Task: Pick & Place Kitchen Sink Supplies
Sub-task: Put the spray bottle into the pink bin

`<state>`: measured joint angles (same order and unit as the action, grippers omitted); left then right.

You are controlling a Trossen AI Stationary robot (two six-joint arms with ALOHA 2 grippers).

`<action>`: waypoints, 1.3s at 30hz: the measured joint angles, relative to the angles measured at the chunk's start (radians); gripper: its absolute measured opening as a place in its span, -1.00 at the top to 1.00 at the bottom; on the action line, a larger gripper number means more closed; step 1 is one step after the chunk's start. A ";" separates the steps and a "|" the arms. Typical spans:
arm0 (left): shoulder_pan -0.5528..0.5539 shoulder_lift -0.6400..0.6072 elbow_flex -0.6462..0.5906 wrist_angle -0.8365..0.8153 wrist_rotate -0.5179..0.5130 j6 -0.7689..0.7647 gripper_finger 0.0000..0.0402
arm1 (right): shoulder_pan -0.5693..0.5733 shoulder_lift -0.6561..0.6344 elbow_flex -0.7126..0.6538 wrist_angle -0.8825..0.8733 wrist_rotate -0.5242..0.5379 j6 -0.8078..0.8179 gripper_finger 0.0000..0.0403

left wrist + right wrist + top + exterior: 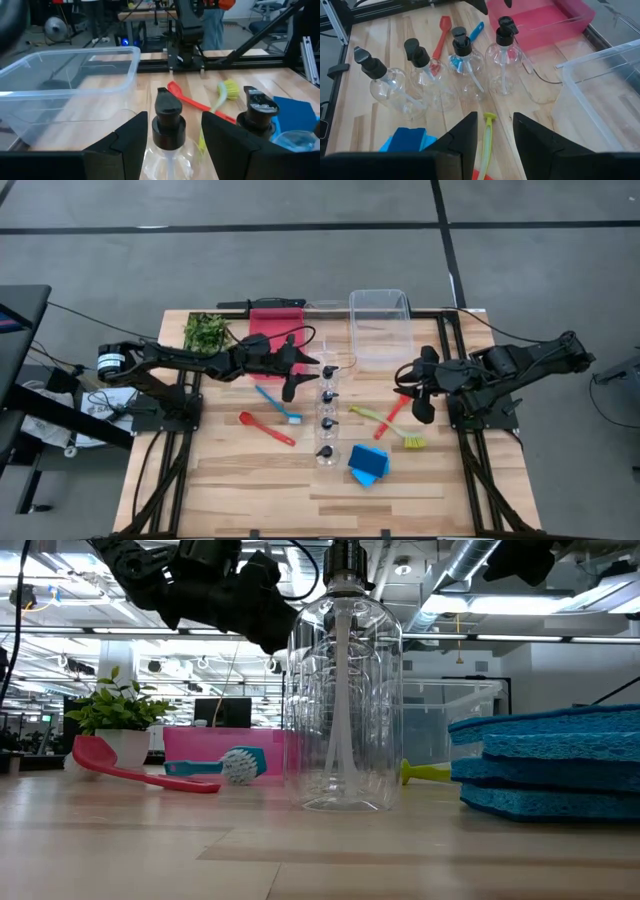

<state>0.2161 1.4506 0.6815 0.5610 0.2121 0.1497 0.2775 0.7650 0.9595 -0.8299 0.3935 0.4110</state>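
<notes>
Several clear bottles with black pump caps stand upright in a row down the table's middle [326, 410]. My left gripper [305, 367] is open at the farthest bottle [168, 125]. Its fingertips stop just short of the black cap. A blue brush [279, 405], a red spatula [267, 428], a yellow-green brush [392, 430] and a red utensil [394, 414] lie flat on the wood. Blue sponges [368, 463] lie stacked near the front. My right gripper [417, 395] hangs open above the table, over the red utensil's far end.
A red bin [275, 328] and a clear plastic bin [380, 325] stand at the table's far edge. A leafy green plant [207, 332] is at the far left. In the low view the nearest bottle [345, 700] fills the middle, with the sponges [550, 765] beside it.
</notes>
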 joint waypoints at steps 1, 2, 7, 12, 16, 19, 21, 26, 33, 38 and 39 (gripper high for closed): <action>0.000 0.000 0.000 0.000 -0.002 -0.002 0.06 | 0.000 0.000 0.000 0.000 0.000 0.000 0.41; 0.001 0.005 0.000 0.003 -0.002 -0.005 0.06 | 0.000 0.000 0.000 0.000 0.000 0.000 0.41; 0.002 0.050 0.000 0.018 0.020 -0.054 0.06 | 0.000 0.000 0.000 0.000 0.000 0.000 0.41; 0.002 0.078 0.000 0.065 0.028 -0.086 0.06 | 0.000 0.000 0.000 0.000 0.000 0.000 0.41; 0.006 0.078 0.000 0.072 0.022 -0.081 0.06 | 0.001 0.000 0.000 0.000 0.000 0.006 0.41; 0.010 0.078 0.000 0.071 0.020 -0.081 0.06 | 0.001 0.000 0.000 0.000 0.000 0.006 0.41; 0.010 0.078 0.000 0.072 0.015 -0.080 0.06 | 0.001 0.000 0.000 0.000 0.000 0.008 0.41; 0.005 0.078 0.000 0.074 -0.006 -0.080 0.09 | 0.001 0.000 0.000 0.000 0.000 0.008 0.41; 0.006 0.078 0.000 0.068 -0.010 -0.106 0.08 | 0.003 0.000 0.000 0.000 0.000 0.008 0.41; 0.006 0.077 -0.006 0.068 -0.010 -0.124 0.07 | 0.003 0.000 0.000 0.000 -0.002 0.008 0.41; 0.006 0.077 -0.006 0.068 -0.010 -0.124 0.06 | 0.003 0.000 0.000 0.000 -0.002 0.008 0.41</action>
<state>0.2218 1.5280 0.6754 0.6285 0.2024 0.0257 0.2802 0.7650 0.9592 -0.8295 0.3914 0.4194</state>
